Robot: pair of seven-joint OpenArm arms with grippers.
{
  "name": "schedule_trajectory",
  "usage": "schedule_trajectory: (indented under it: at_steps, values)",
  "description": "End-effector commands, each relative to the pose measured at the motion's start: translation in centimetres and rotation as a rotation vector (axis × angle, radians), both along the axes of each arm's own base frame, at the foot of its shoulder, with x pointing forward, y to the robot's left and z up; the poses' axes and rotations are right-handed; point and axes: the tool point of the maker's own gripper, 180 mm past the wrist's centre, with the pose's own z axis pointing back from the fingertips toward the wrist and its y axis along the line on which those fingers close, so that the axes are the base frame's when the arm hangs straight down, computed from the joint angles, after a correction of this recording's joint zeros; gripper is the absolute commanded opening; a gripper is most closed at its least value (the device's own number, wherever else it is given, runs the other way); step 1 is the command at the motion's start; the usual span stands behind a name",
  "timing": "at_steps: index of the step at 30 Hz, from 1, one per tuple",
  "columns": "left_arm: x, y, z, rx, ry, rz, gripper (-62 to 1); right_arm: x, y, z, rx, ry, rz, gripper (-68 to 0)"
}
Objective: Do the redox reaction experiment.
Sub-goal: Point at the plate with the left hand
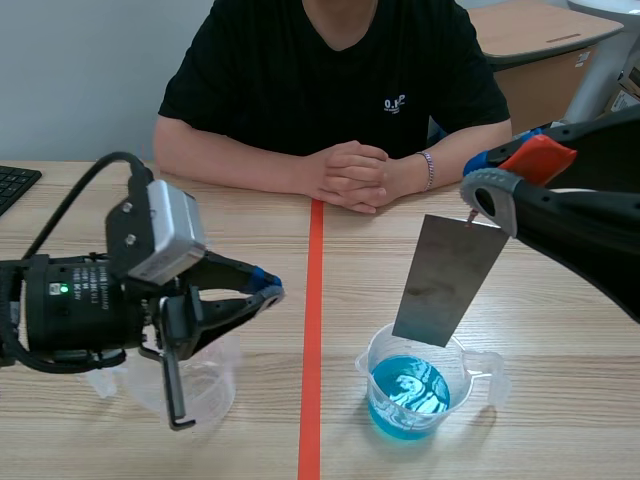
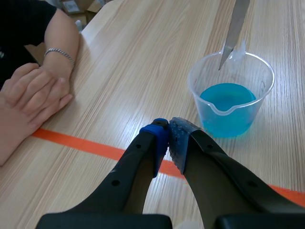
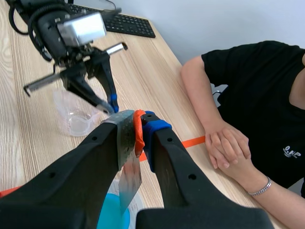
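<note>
A thin grey metal plate [image 1: 447, 282] hangs tilted from my right gripper [image 1: 482, 203], which is shut on a red clip at its upper edge. The plate's lower end sits at the rim of a clear beaker of blue liquid [image 1: 409, 396], above the liquid. In the right wrist view the plate's red clip is pinched between the fingers of the right gripper [image 3: 136, 125]. The left wrist view shows the blue beaker [image 2: 231, 97] ahead of my left gripper [image 2: 168, 139], with the plate tip [image 2: 232, 34] over it. My left gripper [image 1: 270, 293] is shut on nothing, above an empty clear beaker [image 1: 196, 386].
A person sits across the table with clasped hands [image 1: 350, 175] resting near the orange tape line [image 1: 313, 340]. A black keyboard [image 1: 12, 185] lies at the far left edge. The empty beaker [image 3: 76, 117] stands under the left arm.
</note>
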Motion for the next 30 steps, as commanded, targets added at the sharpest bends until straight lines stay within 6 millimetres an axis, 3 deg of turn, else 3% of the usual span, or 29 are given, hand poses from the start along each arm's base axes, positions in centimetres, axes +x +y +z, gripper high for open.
schedule_trajectory:
  at_steps: [1, 6, 16, 22, 30]
  values:
    - [0.3, 0.9, 1.4, -0.008, -0.022, 0.007, -56.7, 0.0, 0.3, 0.7, 0.025, -0.015, 0.014, -66.0]
    - [-0.6, 4.9, 0.7, 0.095, 0.005, 0.037, -56.7, 0.0, 0.3, 0.7, 0.025, -0.015, 0.014, -66.0]
    - [-3.9, 12.6, -4.0, 0.318, 0.135, 0.202, -56.7, 0.0, 0.3, 0.7, 0.025, -0.015, 0.014, -66.0]
    - [-6.5, 15.6, -6.8, 0.363, 0.233, 0.356, -56.7, 0.0, 0.3, 0.7, 0.024, -0.015, 0.014, -66.0]
    - [-9.3, 19.1, -7.9, 0.318, 0.314, 0.61, -56.7, 0.0, 0.2, 0.7, 0.023, -0.014, 0.013, -66.0]
